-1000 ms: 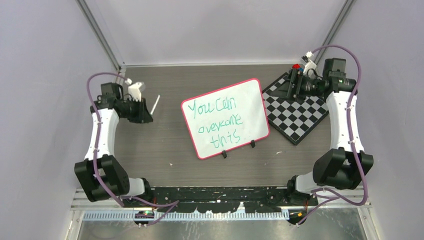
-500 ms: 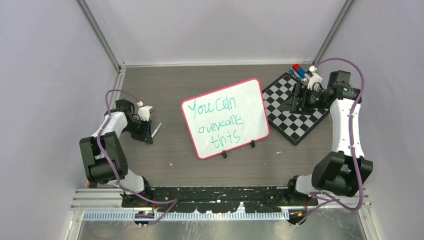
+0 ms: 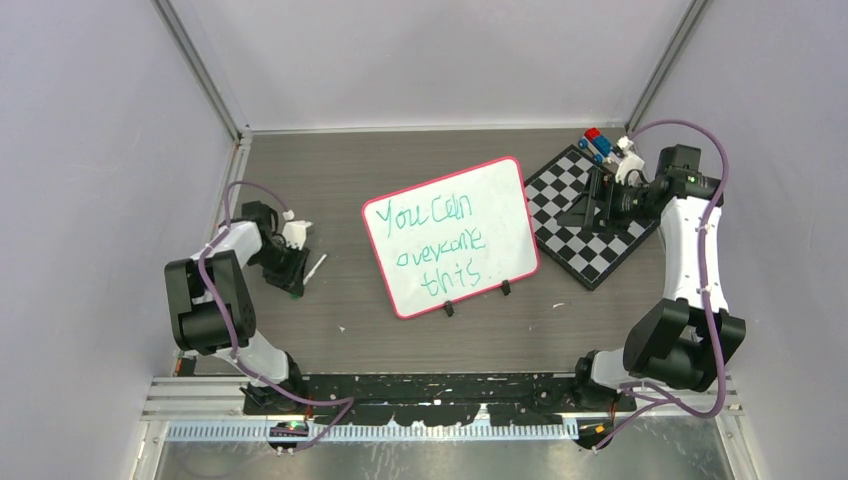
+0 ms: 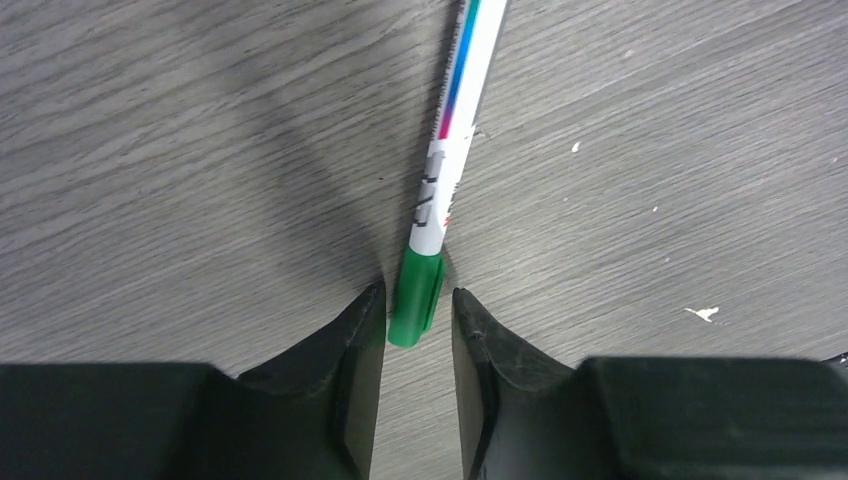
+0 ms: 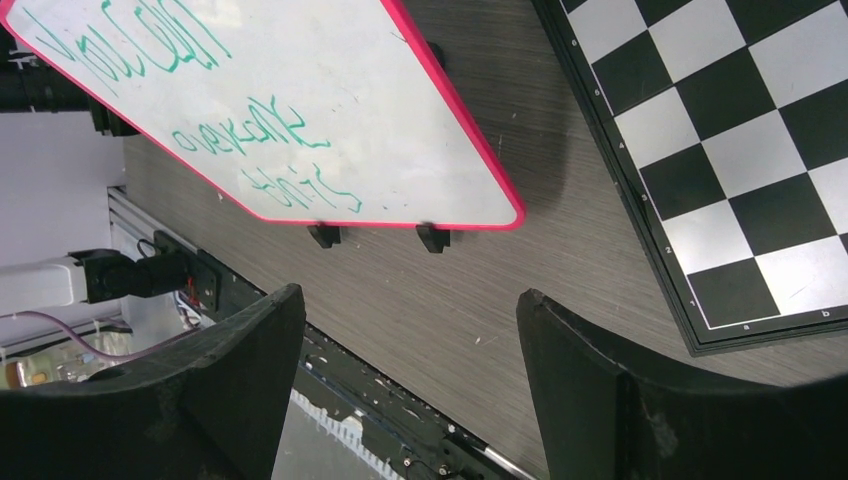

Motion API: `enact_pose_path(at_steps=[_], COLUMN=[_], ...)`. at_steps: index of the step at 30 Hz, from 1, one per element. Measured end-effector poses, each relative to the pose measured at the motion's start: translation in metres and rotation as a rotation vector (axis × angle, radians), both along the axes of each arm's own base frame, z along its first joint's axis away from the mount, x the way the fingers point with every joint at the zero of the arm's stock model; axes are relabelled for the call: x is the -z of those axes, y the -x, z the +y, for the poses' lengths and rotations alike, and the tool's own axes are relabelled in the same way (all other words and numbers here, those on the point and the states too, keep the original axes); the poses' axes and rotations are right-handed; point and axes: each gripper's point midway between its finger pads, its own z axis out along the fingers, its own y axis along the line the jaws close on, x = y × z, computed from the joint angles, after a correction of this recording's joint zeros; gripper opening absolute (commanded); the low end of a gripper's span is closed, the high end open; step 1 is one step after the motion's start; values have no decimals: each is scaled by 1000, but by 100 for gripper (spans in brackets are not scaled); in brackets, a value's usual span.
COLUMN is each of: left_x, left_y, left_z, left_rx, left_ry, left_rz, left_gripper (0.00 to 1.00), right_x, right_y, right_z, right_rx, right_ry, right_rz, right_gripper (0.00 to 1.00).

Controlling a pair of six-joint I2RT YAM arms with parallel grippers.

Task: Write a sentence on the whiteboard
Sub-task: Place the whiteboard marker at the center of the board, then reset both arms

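Observation:
The whiteboard (image 3: 500, 215), white with a pink-red rim, stands tilted mid-table. The sentence (image 3: 438, 245), green handwriting in three lines, reads "You can overcome this". Both show in the right wrist view: the whiteboard (image 5: 330, 80), the sentence (image 5: 250, 150). A white marker with a green end (image 3: 315, 266) lies on the table left of the board. My left gripper (image 3: 297, 280) is low over it. In the left wrist view the marker's green end (image 4: 415, 300) sits between the fingertips of the left gripper (image 4: 418, 305) with small gaps either side. My right gripper (image 3: 592, 208) hovers wide open and empty over the checkered board; the right gripper (image 5: 410, 300) holds nothing.
A black-and-white checkered board (image 3: 590, 255) lies right of the whiteboard, also in the right wrist view (image 5: 740, 130). Small red and blue objects (image 3: 595, 140) sit at its far corner. Two black clips (image 3: 449, 309) stick out from the whiteboard's near edge. Walls close in left, right and behind.
My left arm has drawn back toward its base and come down, and the marker now lies on the table. My right gripper has pulled slightly right over the checkered board.

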Motion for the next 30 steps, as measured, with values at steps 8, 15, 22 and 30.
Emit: enact_pose_path(at_steps=[8, 15, 22, 30], left_x=[-18, -125, -239, -272], left_y=[-5, -80, -125, -145], left_z=[-3, -5, 15, 53], left_rx=[11, 27, -76, -257], left_ry=[19, 66, 133, 132], left_rz=[3, -243, -491, -562], left_gripper=[75, 100, 100, 100], right_x=[-1, -26, -58, -76], right_y=[-1, -30, -61, -81], right_z=[-15, -52, -101, -135], right_rx=[5, 49, 131, 192], right_ry=[13, 50, 115, 160], right_rz=[30, -22, -115, -172], right_gripper=[87, 91, 91, 92])
